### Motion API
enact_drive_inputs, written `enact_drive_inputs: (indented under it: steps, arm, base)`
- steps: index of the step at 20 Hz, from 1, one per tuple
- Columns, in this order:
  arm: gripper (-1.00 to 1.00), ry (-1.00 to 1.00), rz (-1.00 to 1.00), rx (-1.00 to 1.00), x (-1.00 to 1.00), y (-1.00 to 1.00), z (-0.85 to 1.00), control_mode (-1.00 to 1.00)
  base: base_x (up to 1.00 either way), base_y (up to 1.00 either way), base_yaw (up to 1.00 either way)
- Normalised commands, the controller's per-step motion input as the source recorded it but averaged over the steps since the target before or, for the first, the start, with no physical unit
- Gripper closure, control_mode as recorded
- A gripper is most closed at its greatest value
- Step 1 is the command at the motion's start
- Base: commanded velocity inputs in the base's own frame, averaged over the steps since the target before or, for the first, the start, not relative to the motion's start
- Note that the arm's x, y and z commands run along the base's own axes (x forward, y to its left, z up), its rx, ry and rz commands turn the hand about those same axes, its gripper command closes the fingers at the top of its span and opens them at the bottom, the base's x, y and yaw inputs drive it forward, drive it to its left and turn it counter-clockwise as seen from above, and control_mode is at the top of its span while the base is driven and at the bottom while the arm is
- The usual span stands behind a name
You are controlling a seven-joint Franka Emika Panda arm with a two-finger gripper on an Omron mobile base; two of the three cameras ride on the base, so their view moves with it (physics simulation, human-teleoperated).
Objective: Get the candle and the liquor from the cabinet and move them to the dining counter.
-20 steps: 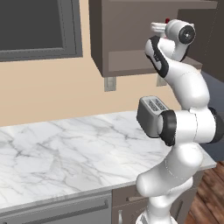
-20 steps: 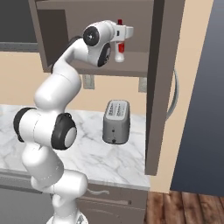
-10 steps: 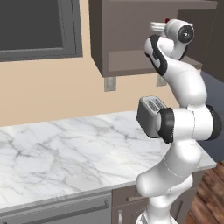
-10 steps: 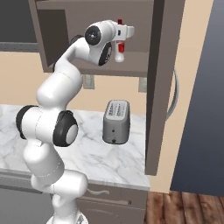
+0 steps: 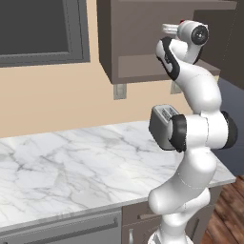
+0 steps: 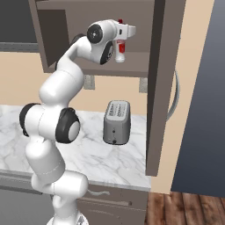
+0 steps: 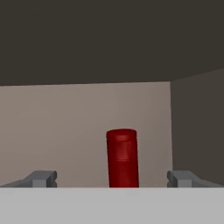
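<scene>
The liquor (image 6: 120,52) stands half hidden behind the robot's hand.

A red bottle cap (image 7: 122,157) stands upright between the gripper's (image 7: 113,179) two widely spread fingertips (image 7: 43,178) — inside the cabinet (image 7: 78,118), before its pale back wall — apart from both tips.

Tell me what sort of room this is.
A rendered kitchen, by the look of it: a toaster on a marble wall counter, an open brown wall cabinet above, and a red-capped liquor bottle inside.
</scene>
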Motion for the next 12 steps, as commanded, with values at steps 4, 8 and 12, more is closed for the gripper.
enact_drive_inputs:
  steps: [4,8,12]
  arm:
    - [-1.0,0.02,0.0,0.0,0.11,0.0,0.0,-1.0]
    - [-1.0,0.02,0.0,0.0,0.1,0.0,0.0,-1.0]
    - [-1.0,0.0,0.0,0.0,0.03,0.0,0.0,-1.0]
  base:
    - [0.0,0.0,0.0]
    - [0.0,0.0,0.0]
    - [0.0,0.0,0.0]
